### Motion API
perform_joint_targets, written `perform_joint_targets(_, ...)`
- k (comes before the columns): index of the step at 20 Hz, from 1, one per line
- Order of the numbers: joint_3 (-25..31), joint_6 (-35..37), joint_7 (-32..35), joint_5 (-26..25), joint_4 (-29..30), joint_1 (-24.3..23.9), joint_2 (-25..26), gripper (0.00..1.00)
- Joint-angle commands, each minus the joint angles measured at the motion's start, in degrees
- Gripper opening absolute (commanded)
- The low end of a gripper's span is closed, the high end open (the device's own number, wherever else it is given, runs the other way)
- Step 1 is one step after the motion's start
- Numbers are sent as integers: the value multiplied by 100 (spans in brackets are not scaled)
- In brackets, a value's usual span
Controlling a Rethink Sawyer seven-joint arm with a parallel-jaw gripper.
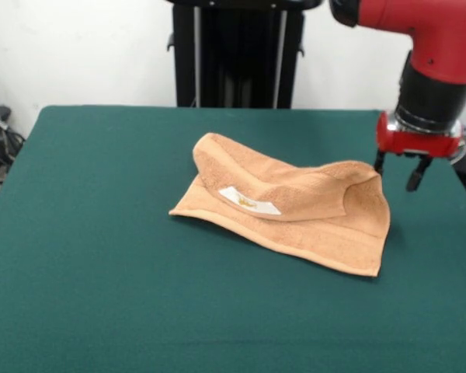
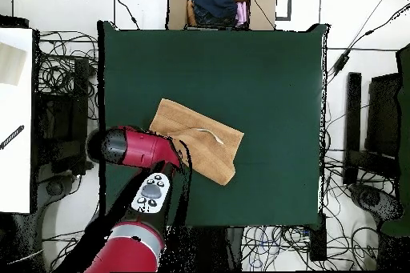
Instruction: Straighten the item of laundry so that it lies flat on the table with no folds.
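Front view: the peach-orange towel (image 1: 295, 206) lies near the middle of the dark green worktop (image 1: 101, 272), not yet flat. Its far edge is folded over toward the camera, making a raised, rounded hump along the back, and the folded flap covers much of the layer beneath. A small white label (image 1: 250, 201) shows on the flap's underside (facing up now), near the towel's left half. A woven border band runs along the near edge, which lies flat on the cloth.

The gripper (image 1: 399, 172) hangs just beside the towel's right far corner, its two dark fingers (image 1: 416, 174) fully parted and holding nothing; whether the left finger touches the towel's edge cannot be told.

In the overhead view the red arm (image 2: 136, 148) covers one corner of the towel (image 2: 200, 146), and a cardboard box (image 2: 220, 4) of clothes sits beyond the worktop's far edge, with cables on the floor around.
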Motion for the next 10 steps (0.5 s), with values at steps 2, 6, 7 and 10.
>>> perform_joint_targets(2,222,776,1048,-103,-357,-39,111,100)
perform_joint_targets(6,91,880,1177,-115,-437,75,113,100)
perform_joint_targets(7,56,897,1195,-123,-465,103,124,100)
perform_joint_targets(10,55,692,1280,-71,-301,149,119,100)
